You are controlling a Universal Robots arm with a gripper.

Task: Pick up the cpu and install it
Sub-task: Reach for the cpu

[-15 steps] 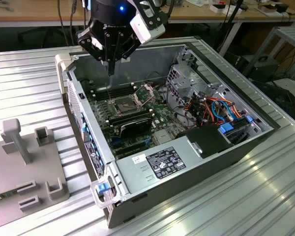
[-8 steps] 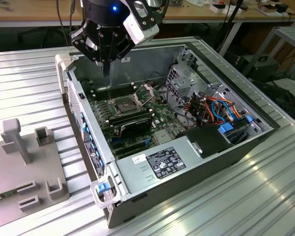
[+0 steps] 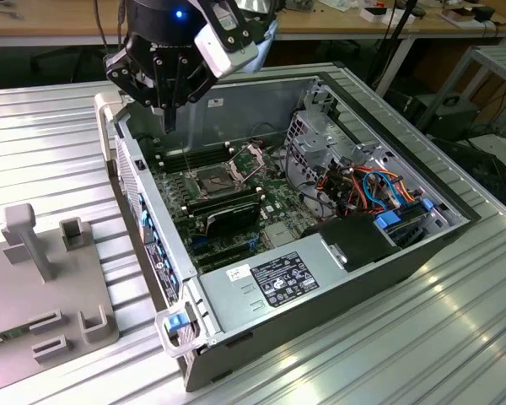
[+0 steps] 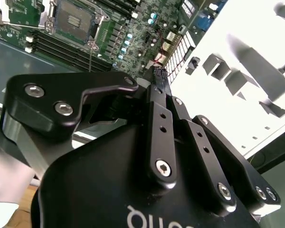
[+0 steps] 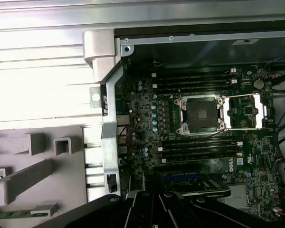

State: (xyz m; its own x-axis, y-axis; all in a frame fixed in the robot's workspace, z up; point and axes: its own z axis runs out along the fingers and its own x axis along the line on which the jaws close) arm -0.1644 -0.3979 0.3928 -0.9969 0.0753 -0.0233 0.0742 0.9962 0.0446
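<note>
My gripper [image 3: 169,126] hangs over the back left corner of the open computer case [image 3: 320,278], fingers pointing down and pressed together. In the second wrist view the black fingers [image 4: 159,118] meet at the tip [image 4: 159,78]. The cpu is not between them. The square socket [image 3: 212,179] on the green board lies open and dark, with its metal load plate [image 5: 244,111] swung aside. The socket [image 5: 202,112] is further into the case than the gripper and is also seen in the second wrist view [image 4: 76,20].
Long black memory sticks [image 5: 194,78] flank the socket. A grey fixture [image 3: 42,287] with upright posts stands on the ribbed metal table at the exterior view's left. Coloured cables [image 3: 371,186] and a black part [image 3: 363,240] fill the case's right half.
</note>
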